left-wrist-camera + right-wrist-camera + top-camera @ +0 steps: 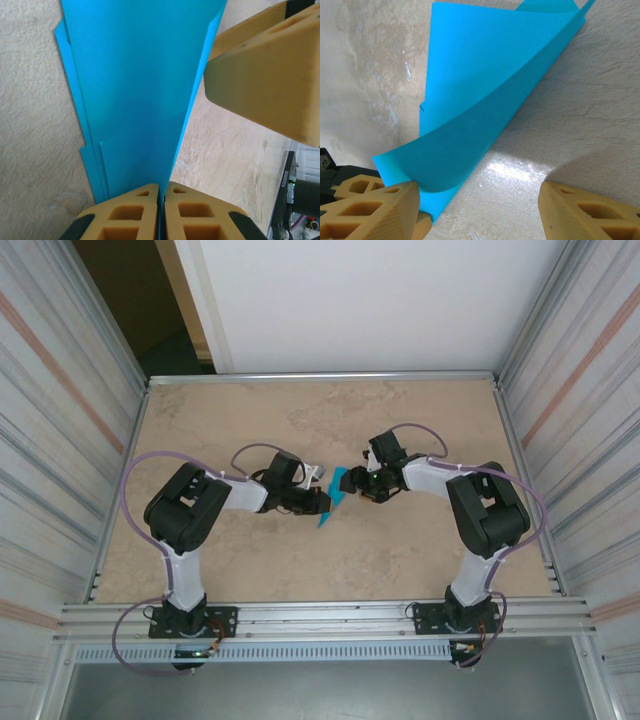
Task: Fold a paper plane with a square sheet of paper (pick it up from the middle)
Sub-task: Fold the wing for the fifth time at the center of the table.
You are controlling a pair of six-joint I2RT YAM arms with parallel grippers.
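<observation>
The paper plane (pixel 335 495), bright teal and folded from the sheet into a narrow pointed shape, is held just above the table's middle between the two arms. My left gripper (pixel 318 503) is shut on its lower folded edge, and the layers fan up and away from the pinched pads (pixel 161 192). From the right, my right gripper (pixel 360 486) stands open beside the plane (pixel 480 90). One wing curls down against its left finger (pixel 375 210), while the right finger (pixel 590 212) is well apart over bare table. A right-gripper finger (pixel 265 70) shows at the upper right of the left wrist view.
The beige tabletop (pixel 320 420) is ringed by a metal rail and ribbed side walls (pixel 60 390). A white panel (pixel 370 300) stands behind the far edge. Both arm bases sit at the near rail (pixel 320 618).
</observation>
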